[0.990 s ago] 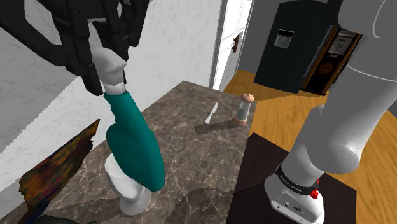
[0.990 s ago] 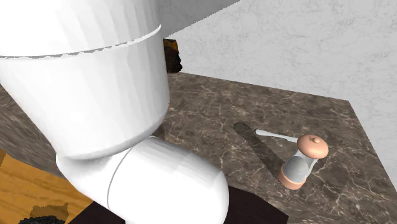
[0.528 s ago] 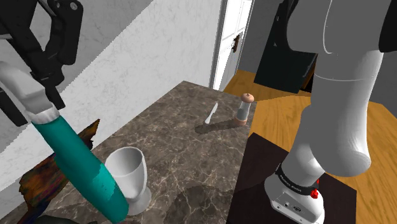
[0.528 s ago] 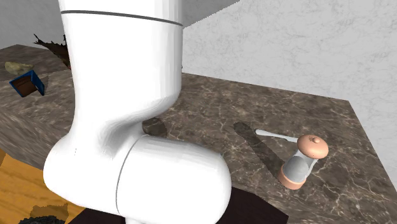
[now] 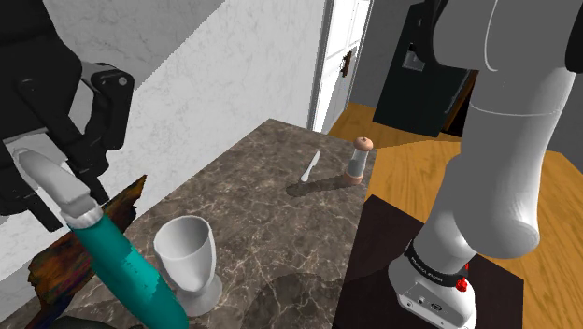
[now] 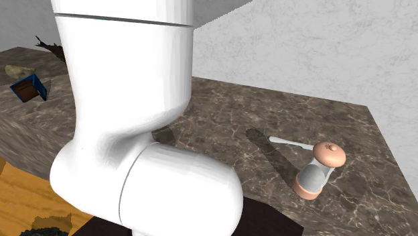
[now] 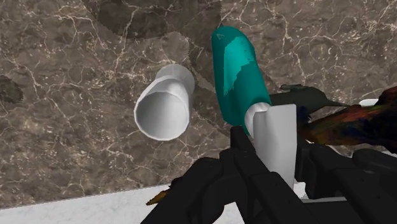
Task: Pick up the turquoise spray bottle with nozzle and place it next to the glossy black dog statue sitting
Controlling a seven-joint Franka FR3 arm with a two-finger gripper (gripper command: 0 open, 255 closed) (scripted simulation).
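Brown marble tabletop (image 5: pixel 280 215), white wall behind. Tool (image 7: pixel 273 149) clamped on the turquoise spray bottle (image 7: pixel 238 70) at its white head; long axis slants away from tool. Dark shape (image 7: pixel 305 98) just beside tool, maybe the dog statue.

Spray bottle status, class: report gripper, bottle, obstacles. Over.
Gripper shut on spray bottle, at its white nozzle end. Teal body tilted downward. White goblet close beside it.

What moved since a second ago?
The gripper, shut on the bottle, carried it toward the shoulder view's left, away from in front of the cup, then lower. The cup, spoon and grinder stayed put.
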